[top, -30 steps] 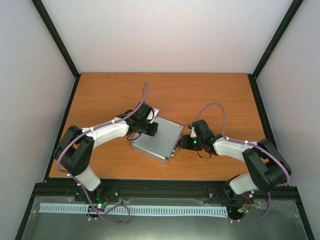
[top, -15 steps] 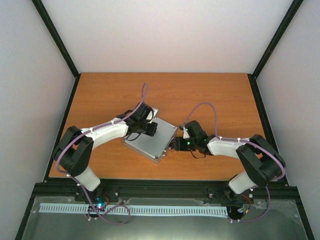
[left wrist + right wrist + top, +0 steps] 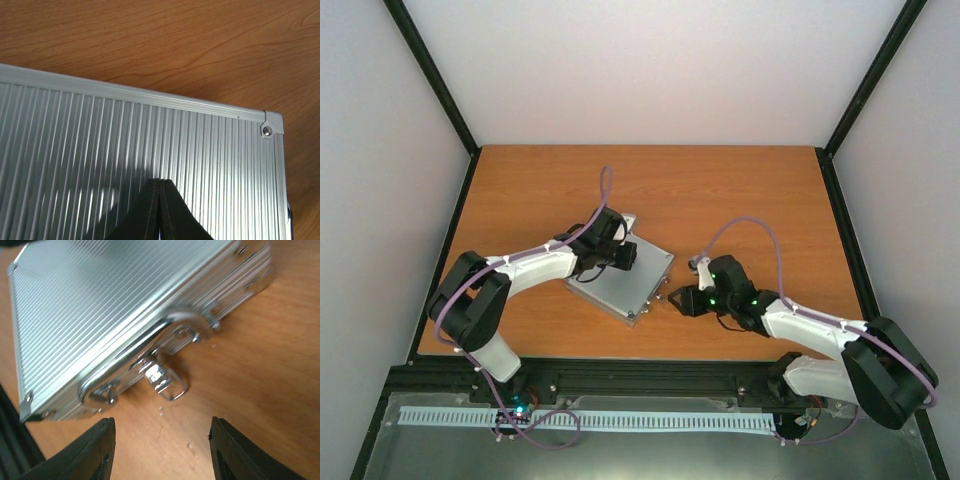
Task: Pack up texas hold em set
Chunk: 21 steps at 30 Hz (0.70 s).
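Blurry latch (image 3: 162, 379); case (image 3: 100, 150) off-frame at L.

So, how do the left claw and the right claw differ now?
The left claw is shut; the right claw is open. The left claw hangs over the ribbed top of the case; the right claw is beside the case, facing its handle. Both point at the case.

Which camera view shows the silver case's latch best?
The right wrist view: the latch sits close and large at the front of the case, its clasp sticking out. The top external view shows the case but the latch too small. The left wrist view shows only the ribbed lid.
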Available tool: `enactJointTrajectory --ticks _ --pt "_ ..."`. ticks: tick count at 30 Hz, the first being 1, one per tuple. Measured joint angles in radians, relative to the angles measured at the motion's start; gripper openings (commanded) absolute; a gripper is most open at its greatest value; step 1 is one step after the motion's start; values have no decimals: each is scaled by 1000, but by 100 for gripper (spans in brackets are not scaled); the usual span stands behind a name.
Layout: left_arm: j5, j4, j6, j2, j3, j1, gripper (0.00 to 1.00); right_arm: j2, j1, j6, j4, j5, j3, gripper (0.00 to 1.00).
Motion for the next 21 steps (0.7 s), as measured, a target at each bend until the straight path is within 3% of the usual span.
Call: enactJointTrajectory --ticks 1,4,8,12,21 --pt "2 12 -5 1 -3 0 1 -16 0 -14 10 -16 -18 58" --pt "10 37 -8 6 -9 0 1 9 0 -76 53 -99 -50 78" --pt "16 58 -8 10 -14 0 1 112 0 -119 132 -172 -64 86" --pt "18 70 -8 9 -20 0 1 172 0 -155 223 -198 -71 92" --pt "19 80 -8 9 -25 0 1 234 -42 -196 368 -249 -93 92"
